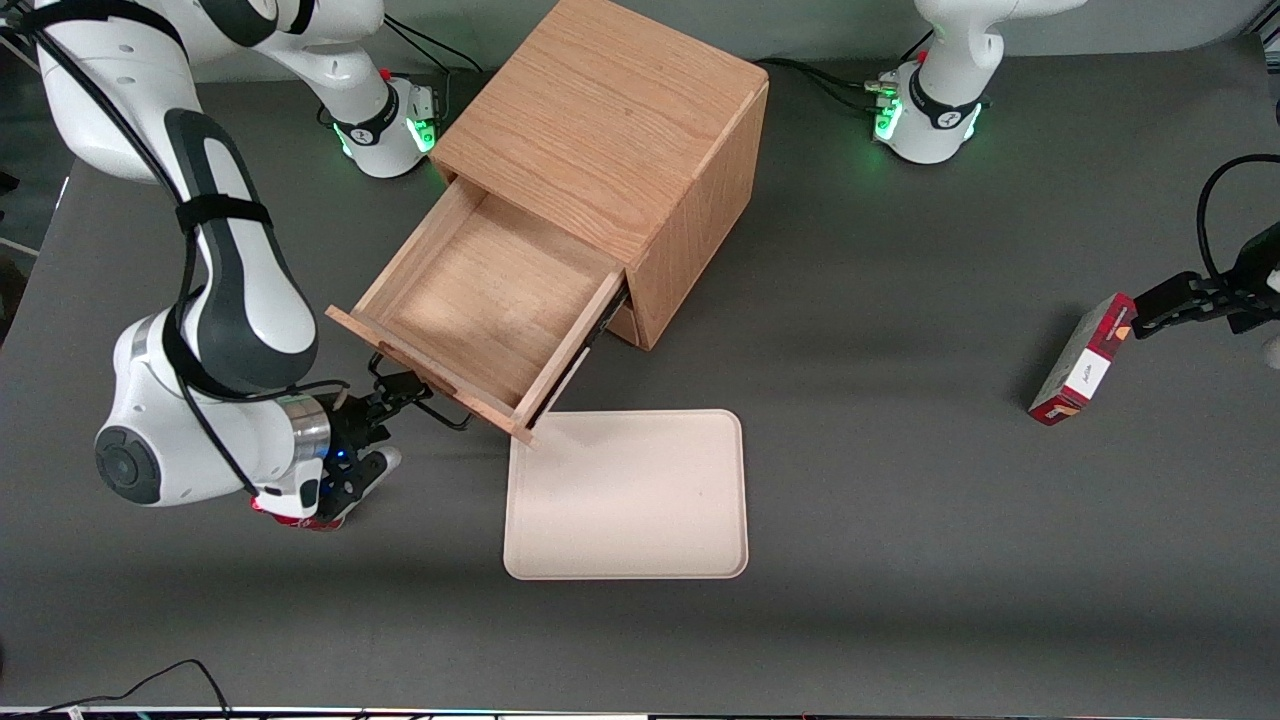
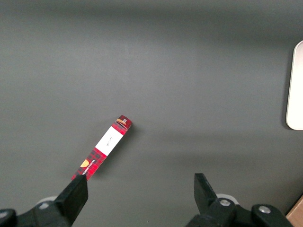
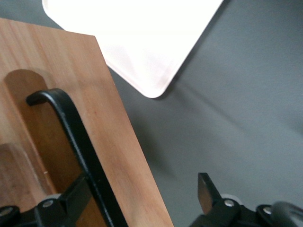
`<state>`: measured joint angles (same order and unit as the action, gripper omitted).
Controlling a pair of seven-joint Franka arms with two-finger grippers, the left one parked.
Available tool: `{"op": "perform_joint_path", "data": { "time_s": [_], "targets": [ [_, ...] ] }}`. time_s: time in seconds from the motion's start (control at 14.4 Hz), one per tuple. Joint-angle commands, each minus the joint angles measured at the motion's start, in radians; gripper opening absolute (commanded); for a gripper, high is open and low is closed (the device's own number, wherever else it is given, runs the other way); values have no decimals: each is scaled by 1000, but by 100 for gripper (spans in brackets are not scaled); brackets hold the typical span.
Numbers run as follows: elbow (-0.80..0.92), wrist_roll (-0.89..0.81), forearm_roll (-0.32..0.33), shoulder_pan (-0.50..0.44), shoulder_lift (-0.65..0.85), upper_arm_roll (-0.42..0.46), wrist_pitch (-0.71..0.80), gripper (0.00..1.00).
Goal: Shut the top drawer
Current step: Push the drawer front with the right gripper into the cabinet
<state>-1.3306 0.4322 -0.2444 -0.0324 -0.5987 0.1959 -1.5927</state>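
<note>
Grey worktop carries an oak cabinet point(image 1: 610, 150) whose top drawer point(image 1: 480, 310) stands pulled far out toward the front camera, the gripper point(image 1: 400, 392) at its black handle point(image 3: 75, 142), fingers point(image 3: 207, 191) spread open, the cabinet lying straight ahead of them.

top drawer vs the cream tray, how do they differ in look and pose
The top drawer is light oak, deep-walled and pulled out of the cabinet; the cream tray is pale, shallow and flat on the table. The drawer has a black handle at the open end effector; the tray has none. Both look empty.

front: high, looking down on table point(image 1: 900, 500); right wrist: close on drawer front point(image 3: 71, 118); both share tray point(image 1: 625, 495)
</note>
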Motion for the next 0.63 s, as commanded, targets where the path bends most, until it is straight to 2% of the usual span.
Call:
{"op": "perform_joint_path", "data": {
  "time_s": [0.0, 0.21, 0.56],
  "targets": [
    [-183, -21, -46, 2, 134, 8, -49, 100],
    [-277, -26, -87, 2, 194, 8, -79, 100],
    [-429, -72, -115, 2, 284, 48, -163, 100]
  ]
}}
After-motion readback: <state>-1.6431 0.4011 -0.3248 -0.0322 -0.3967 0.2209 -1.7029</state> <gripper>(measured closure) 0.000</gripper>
